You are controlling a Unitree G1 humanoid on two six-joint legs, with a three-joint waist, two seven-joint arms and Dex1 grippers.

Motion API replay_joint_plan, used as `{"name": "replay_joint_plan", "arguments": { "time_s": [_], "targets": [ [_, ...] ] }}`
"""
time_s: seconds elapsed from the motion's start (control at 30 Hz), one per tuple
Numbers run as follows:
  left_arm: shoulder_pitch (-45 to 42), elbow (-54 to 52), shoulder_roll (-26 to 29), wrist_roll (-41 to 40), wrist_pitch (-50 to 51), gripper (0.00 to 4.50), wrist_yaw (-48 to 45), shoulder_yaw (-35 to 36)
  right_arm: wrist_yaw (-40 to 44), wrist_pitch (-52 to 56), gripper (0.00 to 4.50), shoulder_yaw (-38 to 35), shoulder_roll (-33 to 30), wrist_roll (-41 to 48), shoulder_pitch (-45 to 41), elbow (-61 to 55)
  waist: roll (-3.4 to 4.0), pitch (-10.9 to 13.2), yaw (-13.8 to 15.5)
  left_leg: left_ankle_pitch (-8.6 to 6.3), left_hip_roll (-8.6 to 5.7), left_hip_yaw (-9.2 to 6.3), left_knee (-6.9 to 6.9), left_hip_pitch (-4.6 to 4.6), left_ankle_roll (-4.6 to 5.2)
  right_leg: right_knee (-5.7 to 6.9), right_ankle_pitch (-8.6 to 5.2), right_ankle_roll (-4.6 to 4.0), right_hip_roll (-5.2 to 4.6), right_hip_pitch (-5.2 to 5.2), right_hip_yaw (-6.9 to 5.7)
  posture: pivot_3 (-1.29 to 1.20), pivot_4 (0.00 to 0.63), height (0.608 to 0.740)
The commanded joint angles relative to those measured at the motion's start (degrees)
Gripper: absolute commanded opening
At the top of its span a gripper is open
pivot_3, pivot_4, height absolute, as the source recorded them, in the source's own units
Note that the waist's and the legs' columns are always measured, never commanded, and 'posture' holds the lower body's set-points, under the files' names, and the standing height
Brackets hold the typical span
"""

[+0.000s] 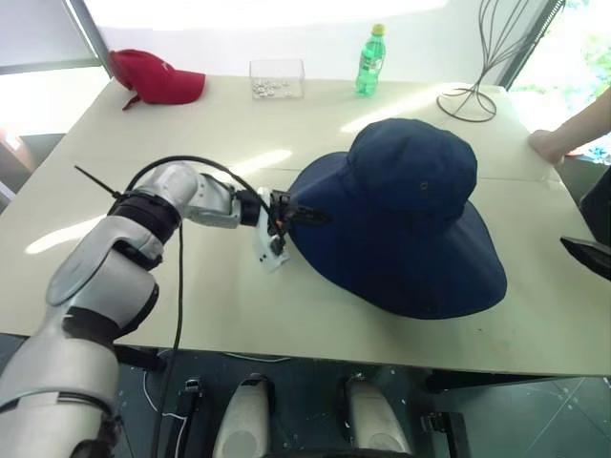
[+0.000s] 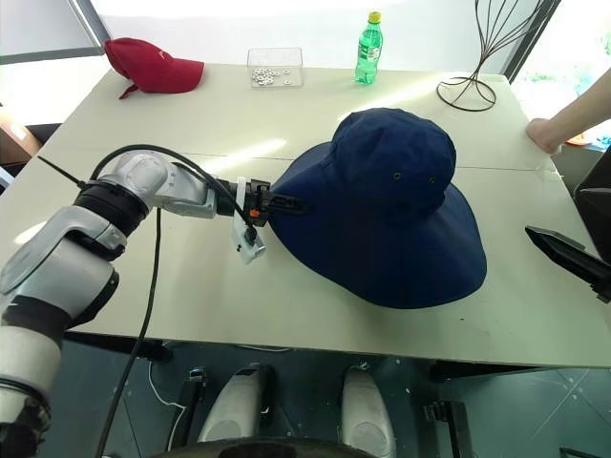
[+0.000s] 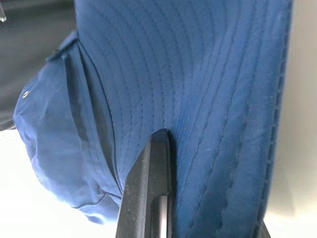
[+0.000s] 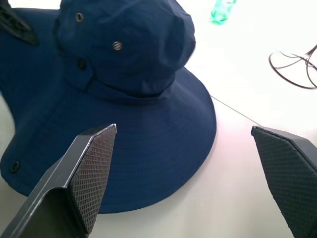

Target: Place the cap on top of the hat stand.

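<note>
The cap (image 1: 410, 215), a navy sun hat with a wide floppy brim, is up above the middle of the table with its crown standing up round. My left gripper (image 1: 310, 217) is shut on the brim's left edge, which it holds lifted well off the table. In the left wrist view one black finger (image 3: 148, 188) lies on top of the brim fabric. My right gripper (image 4: 198, 173) is open and empty, held above the table to the right of the cap, apart from it. The hat stand is hidden; I cannot tell what is under the crown.
A tall wire stand with a narrow stem (image 1: 473, 95) is at the back right. A green bottle (image 1: 370, 60), a clear box (image 1: 277, 78) and a red baseball cap (image 1: 158, 78) line the far edge. A person's hand (image 1: 549, 143) rests on the right edge.
</note>
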Motion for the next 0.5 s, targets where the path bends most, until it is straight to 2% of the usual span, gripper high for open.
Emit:
{"name": "replay_joint_plan", "arguments": {
  "time_s": [0.03, 0.1, 0.17, 0.2, 0.23, 0.4, 0.43, 0.5],
  "targets": [
    [-2.19, 1.82, -0.22, 0.01, 0.47, 0.11, 2.75, -1.49, 0.27, -0.81, 4.50, -1.62, -1.02, -0.33, -0.14, 0.08, 0.00, 0.00, -0.02, 0.00, 0.00, 0.00, -0.01, 0.00, 0.00, 0.00, 0.00, 0.00, 0.00, 0.00, 0.00, 0.00, 0.150, 0.739],
    [-2.34, 2.58, -0.02, -1.38, -1.30, 0.11, 2.56, -1.69, 1.12, -0.90, 4.50, -2.23, -1.73, -0.99, 0.47, 0.57, 0.00, 0.00, -0.02, 0.00, 0.00, 0.00, -0.02, 0.00, 0.00, 0.00, 0.00, 0.00, 0.00, -0.01, 0.00, 0.00, 0.150, 0.739],
    [-2.45, 4.08, 1.04, -4.69, -6.85, 1.06, -0.21, -1.22, 1.99, -0.95, 4.50, -2.78, -2.96, -1.76, 0.57, 1.83, 0.00, 0.00, -0.05, 0.00, 0.00, 0.00, -0.02, 0.00, 0.00, 0.00, 0.00, 0.00, 0.00, -0.02, 0.00, 0.00, 0.150, 0.739],
    [-2.39, 4.11, 2.00, -5.90, -9.79, 1.28, -1.39, -1.18, 2.48, -0.99, 4.50, -3.00, -3.55, -2.10, 0.51, 2.51, 0.00, 0.00, -0.11, 0.00, 0.00, 0.01, -0.02, 0.00, 0.00, 0.00, 0.00, 0.00, 0.00, -0.02, 0.00, 0.00, 0.150, 0.739],
    [-2.11, 3.23, 3.30, -6.72, -12.26, 1.72, -2.33, -1.13, 2.95, -1.11, 4.50, -3.07, -4.14, -2.48, 0.42, 3.29, 0.00, 0.00, -0.17, 0.00, 0.00, 0.02, -0.03, 0.01, 0.00, 0.00, 0.00, -0.01, 0.00, -0.02, 0.00, 0.00, 0.150, 0.739],
    [-0.04, -0.29, 7.51, -9.69, -15.29, 4.12, -6.03, 0.55, 3.91, -2.07, 4.50, -1.56, -5.55, -3.71, -0.59, 5.63, 0.01, 0.00, -0.10, 0.00, 0.02, 0.02, -0.06, 0.01, 0.00, 0.00, -0.01, -0.02, 0.00, -0.05, 0.00, 0.00, 0.150, 0.739],
    [0.33, -0.40, 8.11, -10.41, -15.34, 4.48, -6.91, 0.94, 4.03, -2.29, 4.50, -1.11, -5.65, -3.93, -0.79, 5.80, 0.01, 0.00, -0.05, 0.00, 0.01, 0.02, -0.05, 0.01, 0.00, 0.00, 0.00, -0.02, -0.01, -0.04, 0.00, 0.00, 0.150, 0.739],
    [1.36, -0.75, 9.62, -12.35, -15.62, 4.48, -9.03, 1.96, 4.50, -2.87, 4.50, -0.14, -5.70, -4.22, -1.14, 6.08, 0.01, 0.00, 0.02, 0.00, 0.01, 0.03, -0.04, 0.00, 0.00, 0.00, 0.00, -0.01, -0.02, -0.04, 0.00, 0.00, 0.150, 0.739]
  ]
}}
